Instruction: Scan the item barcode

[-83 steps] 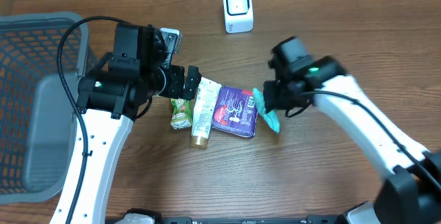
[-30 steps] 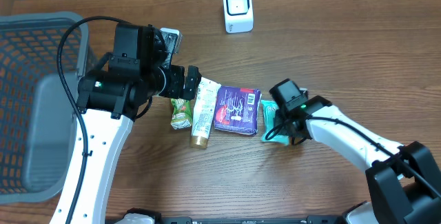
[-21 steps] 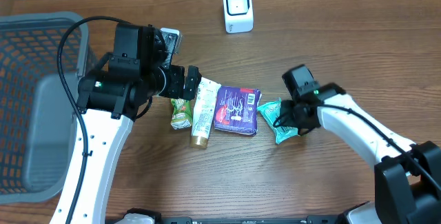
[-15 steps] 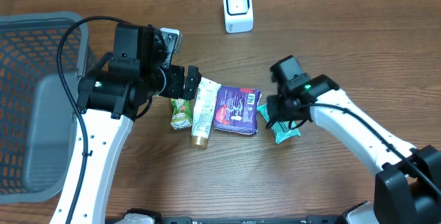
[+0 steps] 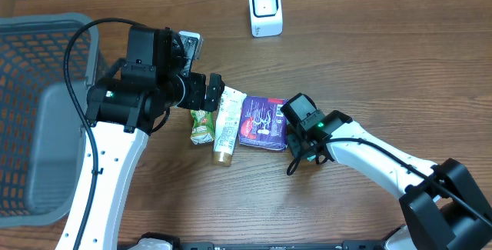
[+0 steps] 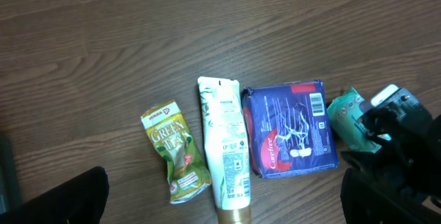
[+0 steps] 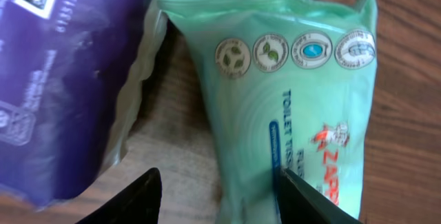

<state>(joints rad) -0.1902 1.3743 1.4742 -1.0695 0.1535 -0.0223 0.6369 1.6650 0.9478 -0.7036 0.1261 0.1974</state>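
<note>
Here, the right pincer (image 7: 220, 186) hangs low over the green packet (image 7: 289, 100), its jaws apart. One finger is above the packet, the other above the bare table (image 7: 172, 148) beside it. The packet lies flat on the table and is not gripped. Just beside it, at its 9 o'clock, lies a purple pack (image 6: 289, 131). Further toward 9 o'clock come a white tube (image 6: 224, 148) and then a small green sachet (image 6: 176, 155), all in one row. Behind this row, the left pincer (image 5: 214, 90) hovers with jaws wide apart, holding nothing. At the far edge, at 12 o'clock, stands the white scanner (image 5: 265, 9). A grey basket (image 5: 31, 50) sits at the table's 9 o'clock.
</note>
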